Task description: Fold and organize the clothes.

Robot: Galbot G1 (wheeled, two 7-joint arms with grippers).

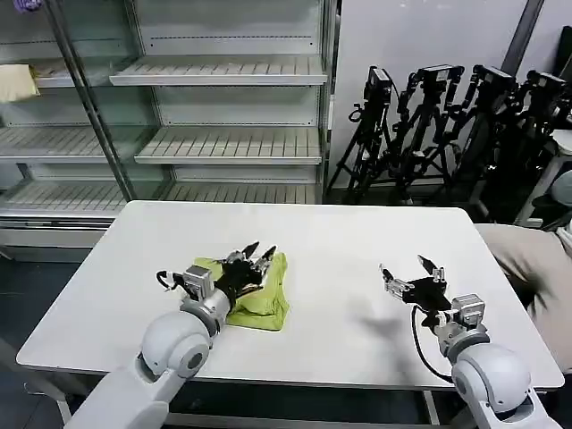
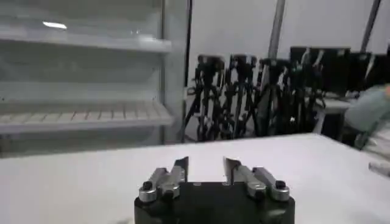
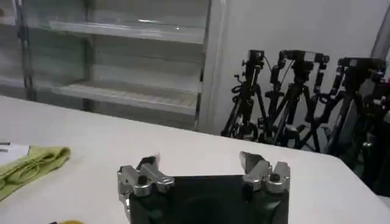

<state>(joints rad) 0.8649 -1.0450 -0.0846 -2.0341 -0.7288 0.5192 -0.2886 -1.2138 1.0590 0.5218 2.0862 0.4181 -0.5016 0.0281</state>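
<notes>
The lime T-shirt point(image 1: 264, 298) lies folded into a small bundle on the white table point(image 1: 340, 241), left of centre. My left gripper point(image 1: 261, 251) hovers right over the bundle, open, with nothing between its fingers. In the left wrist view the left gripper point(image 2: 206, 163) points across bare tabletop. My right gripper point(image 1: 404, 265) stands open above the table's right half, well apart from the shirt. The right wrist view shows the right gripper point(image 3: 200, 159) spread wide, with the shirt point(image 3: 27, 167) off to one side.
Empty metal shelves point(image 1: 223, 107) stand behind the table. Several black tripods point(image 1: 447, 116) crowd the back right. A person's sleeve in beige point(image 1: 527, 259) shows at the right edge. A pale yellow cloth point(image 1: 16, 82) rests on a far-left shelf.
</notes>
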